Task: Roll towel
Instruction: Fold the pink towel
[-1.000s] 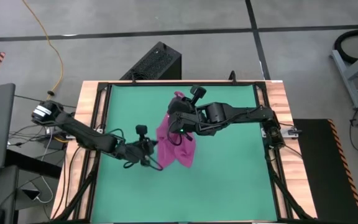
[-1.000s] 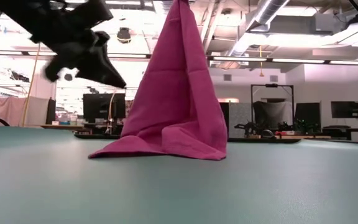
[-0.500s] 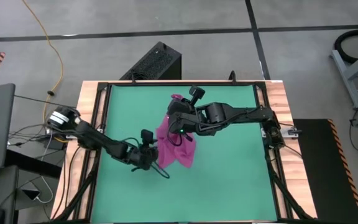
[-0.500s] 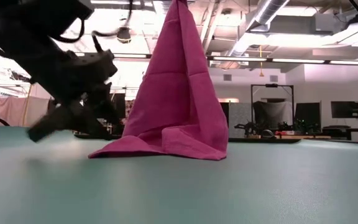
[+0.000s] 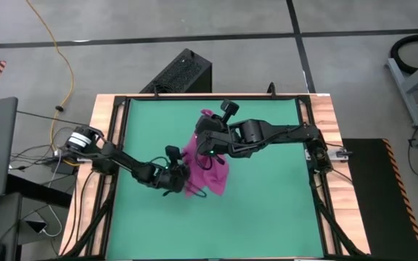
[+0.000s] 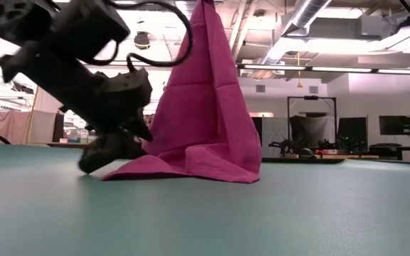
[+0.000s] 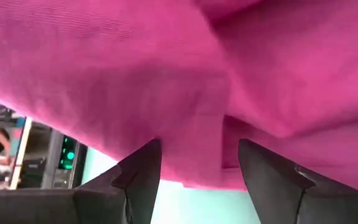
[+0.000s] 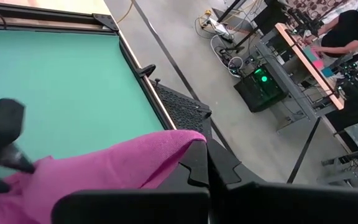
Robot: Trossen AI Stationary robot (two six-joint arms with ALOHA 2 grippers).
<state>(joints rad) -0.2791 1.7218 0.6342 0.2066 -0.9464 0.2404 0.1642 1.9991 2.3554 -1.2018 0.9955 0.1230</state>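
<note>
While right gripper [image 5: 206, 136] lifts one towel [image 6: 203, 121], left gripper [image 7: 199, 163] gapes.

in the low view the towel [image 6: 203, 107] runs off the top edge, so the right gripper pinching its peak is out of sight there. from above, that gripper [image 5: 207, 138] is a dark mass over the cloth and its fingertips cannot be made out. the left gripper [image 6: 116, 146] is motion-blurred low beside the towel's draped corner. the left wrist view is almost filled with cloth [image 7: 229, 81], hiding most of the worktop.
</note>
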